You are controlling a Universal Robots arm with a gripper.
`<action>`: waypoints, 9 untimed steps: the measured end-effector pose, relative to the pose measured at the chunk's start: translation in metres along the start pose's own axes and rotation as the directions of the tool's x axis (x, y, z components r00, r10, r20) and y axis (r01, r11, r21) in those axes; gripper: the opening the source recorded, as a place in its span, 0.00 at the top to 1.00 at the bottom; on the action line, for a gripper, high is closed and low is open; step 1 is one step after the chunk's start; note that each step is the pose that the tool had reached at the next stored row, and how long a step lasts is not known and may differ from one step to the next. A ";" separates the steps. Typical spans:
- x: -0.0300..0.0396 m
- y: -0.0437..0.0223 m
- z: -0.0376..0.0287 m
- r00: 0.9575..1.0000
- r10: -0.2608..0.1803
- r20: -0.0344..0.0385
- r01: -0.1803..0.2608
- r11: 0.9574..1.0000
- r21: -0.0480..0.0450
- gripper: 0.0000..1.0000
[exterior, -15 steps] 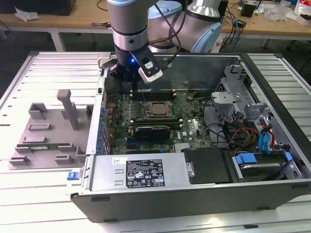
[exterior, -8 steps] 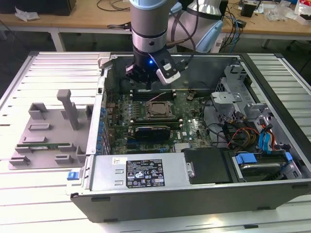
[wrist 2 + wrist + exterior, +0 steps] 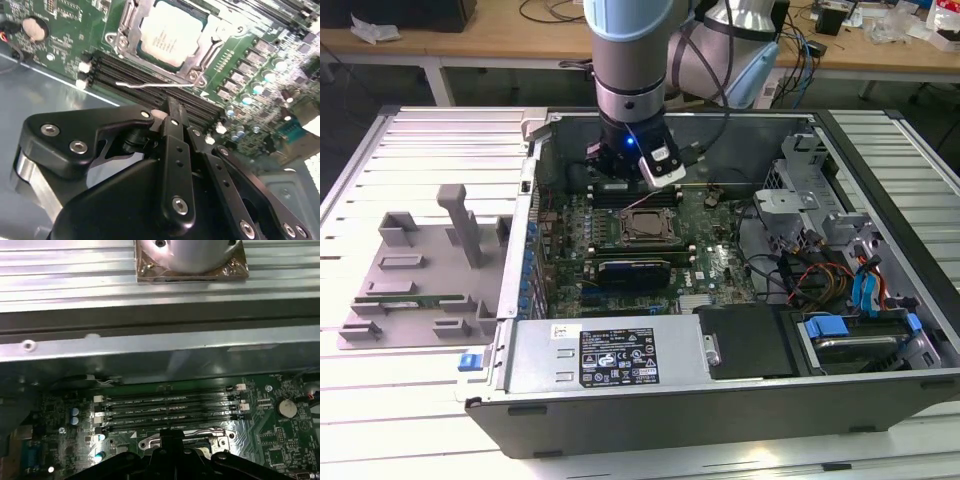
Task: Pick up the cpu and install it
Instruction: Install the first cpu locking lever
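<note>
The cpu (image 3: 169, 36), a flat square chip with a silvery top, lies in the socket frame (image 3: 197, 75) on the green motherboard (image 3: 720, 250). In the exterior view the cpu (image 3: 646, 226) sits mid-board inside the open computer case. A thin wire lever (image 3: 155, 85) runs along the socket's edge. My gripper (image 3: 170, 107) is shut with nothing in it. It hangs above the black memory slots (image 3: 167, 407) beside the socket, a short way from the cpu. In the exterior view the gripper (image 3: 623, 178) is at the far edge of the board.
A grey fixture (image 3: 420, 270) holding a green memory stick (image 3: 392, 291) lies at the exterior view's left. The power supply (image 3: 610, 355) lines the case front. A drive cage (image 3: 800, 170) and cables (image 3: 820, 275) crowd the right. The case wall (image 3: 150, 345) rises close beside the memory slots.
</note>
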State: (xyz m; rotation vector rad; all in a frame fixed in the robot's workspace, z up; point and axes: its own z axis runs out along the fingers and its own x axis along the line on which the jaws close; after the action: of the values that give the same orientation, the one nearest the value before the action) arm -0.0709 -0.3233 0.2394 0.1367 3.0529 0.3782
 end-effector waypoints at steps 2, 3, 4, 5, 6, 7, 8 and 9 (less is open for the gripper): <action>-0.0061 -0.0009 0.0057 1.000 0.023 0.006 -0.023 1.000 0.001 0.89; -0.0078 -0.0013 0.0081 1.000 0.030 0.008 -0.030 1.000 0.002 0.89; -0.0090 -0.0016 0.0099 0.999 0.036 0.009 -0.036 0.999 0.002 0.89; -0.0101 -0.0018 0.0114 0.999 0.041 0.010 -0.041 0.999 0.002 0.89; -0.0114 -0.0021 0.0133 0.999 0.048 0.012 -0.048 0.999 0.002 0.89; -0.0118 -0.0017 0.0152 0.998 0.054 0.014 -0.054 0.999 0.003 0.89; -0.0116 -0.0001 0.0165 0.998 0.058 0.015 -0.058 0.998 0.003 0.89; -0.0110 0.0050 0.0192 0.998 0.063 0.016 -0.063 0.998 0.003 0.89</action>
State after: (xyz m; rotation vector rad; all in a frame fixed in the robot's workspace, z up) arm -0.0581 -0.3148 0.2226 0.2352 3.0395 0.3737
